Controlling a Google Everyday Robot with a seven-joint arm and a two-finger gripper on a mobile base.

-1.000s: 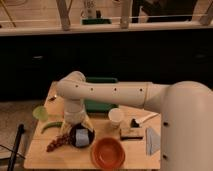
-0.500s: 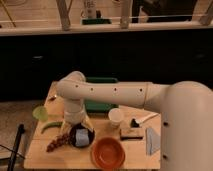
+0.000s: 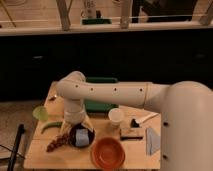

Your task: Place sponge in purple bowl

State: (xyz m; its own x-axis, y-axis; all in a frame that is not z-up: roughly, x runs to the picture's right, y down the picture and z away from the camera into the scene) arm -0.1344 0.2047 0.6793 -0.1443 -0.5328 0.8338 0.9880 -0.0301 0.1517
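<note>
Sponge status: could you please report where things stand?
Gripper low over purple bowl. Sponge in bowl, beneath gripper. Orange bowl close by, not blocking.

Claw [image 3: 76, 126] sits over the purple bowl [image 3: 90, 135], sponge [image 3: 81, 138] in it.

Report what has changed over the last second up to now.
Nothing visibly changed. The claw is low over the purple bowl, where it was before. The sponge sits at the bowl's mouth right under the claw, and it is not gripped. The orange bowl and the white cup have not moved.
</note>
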